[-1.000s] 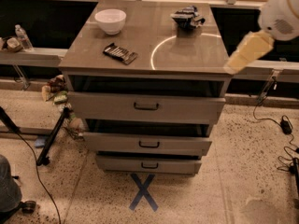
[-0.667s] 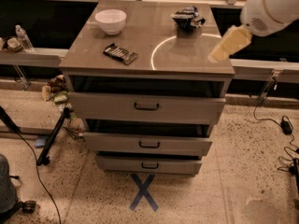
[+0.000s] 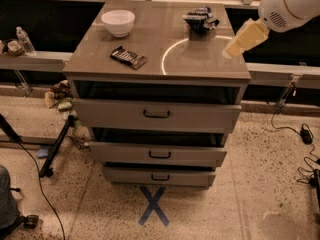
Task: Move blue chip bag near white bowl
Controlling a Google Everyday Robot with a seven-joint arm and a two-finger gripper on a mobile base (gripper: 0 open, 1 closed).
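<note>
Gripper (image 3: 245, 38) hangs at the cabinet top's three o'clock edge, carrying nothing; whether it is apart or together, I cannot tell. By my read this is the approach step, with the grasp not yet made.

Biggest piece on the floor is the grey drawer cabinet (image 3: 150, 46), three drawers stacked below its top. Dark gaps show above each drawer front, and what is inside them is hidden.

Up at ten o'clock on the top sits the white bowl (image 3: 118, 22), upright and empty as far as this view shows.

Over at one o'clock lies the blue chip bag (image 3: 200, 19), crumpled, well apart from the bowl and near the gripper.

At eight o'clock lies a flat dark striped packet (image 3: 128, 57), not our target.

Next move, I reckon: swing toward eleven o'clock, drop onto the bag, pinch the foil, then carry it across toward nine o'clock beside the bowl.
</note>
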